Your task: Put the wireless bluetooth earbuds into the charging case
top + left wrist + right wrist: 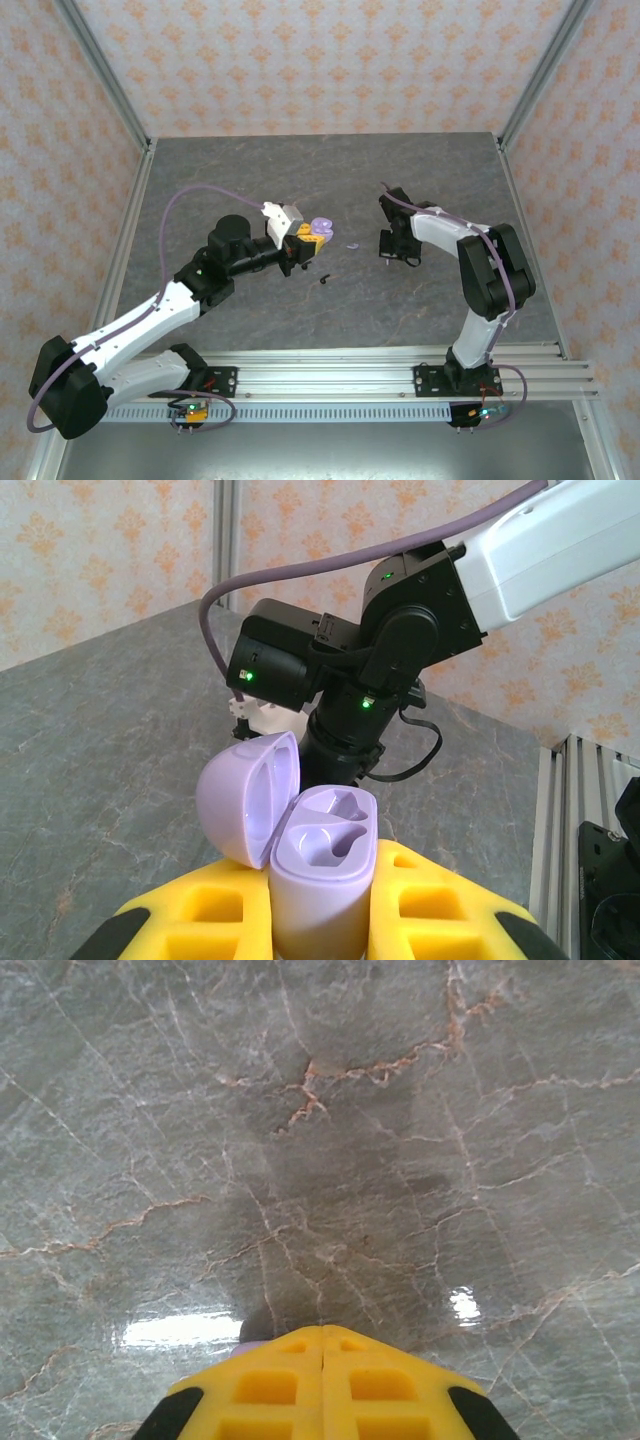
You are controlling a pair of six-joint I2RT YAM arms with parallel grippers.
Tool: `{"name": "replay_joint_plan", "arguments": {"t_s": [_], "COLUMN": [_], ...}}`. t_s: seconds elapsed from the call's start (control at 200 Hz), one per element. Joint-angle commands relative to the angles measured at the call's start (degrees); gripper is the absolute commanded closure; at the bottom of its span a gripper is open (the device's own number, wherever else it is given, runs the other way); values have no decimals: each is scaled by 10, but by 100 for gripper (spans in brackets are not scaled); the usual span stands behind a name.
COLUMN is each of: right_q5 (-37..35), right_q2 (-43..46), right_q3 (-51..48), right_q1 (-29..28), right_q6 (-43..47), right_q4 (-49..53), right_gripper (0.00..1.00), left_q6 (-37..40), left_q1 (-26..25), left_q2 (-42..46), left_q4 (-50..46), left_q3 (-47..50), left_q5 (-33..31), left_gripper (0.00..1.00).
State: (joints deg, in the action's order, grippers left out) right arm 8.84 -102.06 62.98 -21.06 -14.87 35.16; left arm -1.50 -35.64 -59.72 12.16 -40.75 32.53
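Lavender charging case (325, 850), lid open, wells empty, sits clamped in the left gripper (305, 240); right gripper (322, 1360), pinched closed beside a lavender sliver (250, 1343), hovers to its right; lavender earbud (352, 244) and black earbud (325, 279) lie between; insertion wants the stem squared over its matching well
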Motion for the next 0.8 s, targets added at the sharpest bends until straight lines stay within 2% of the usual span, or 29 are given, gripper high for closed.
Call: {"name": "replay_joint_plan", "arguments": {"t_s": [0.0, 0.36, 0.47, 0.566, 0.791], "right_q5": [-4, -36, 4, 26, 13], "right_q2": [10, 61, 72, 65, 25], "right_q3": [-8, -1, -1, 4, 28], "right_q1": [1, 1, 0, -1, -10], "right_q6": [4, -11, -4, 1, 2], "right_q4": [19, 33, 21, 18, 23], "right_gripper": [93, 87, 81, 72, 56], "left_q6": [2, 3, 4, 3, 3], "left_q1": [-3, -3, -3, -3, -3], "left_q2": [13, 16, 17, 17, 16], "left_q4": [2, -2, -2, -2, -2], "left_q3": [-10, -11, -12, -13, -13], "left_q5": [-4, -5, -5, -5, -4], "left_gripper": [90, 90, 90, 90, 90]}}
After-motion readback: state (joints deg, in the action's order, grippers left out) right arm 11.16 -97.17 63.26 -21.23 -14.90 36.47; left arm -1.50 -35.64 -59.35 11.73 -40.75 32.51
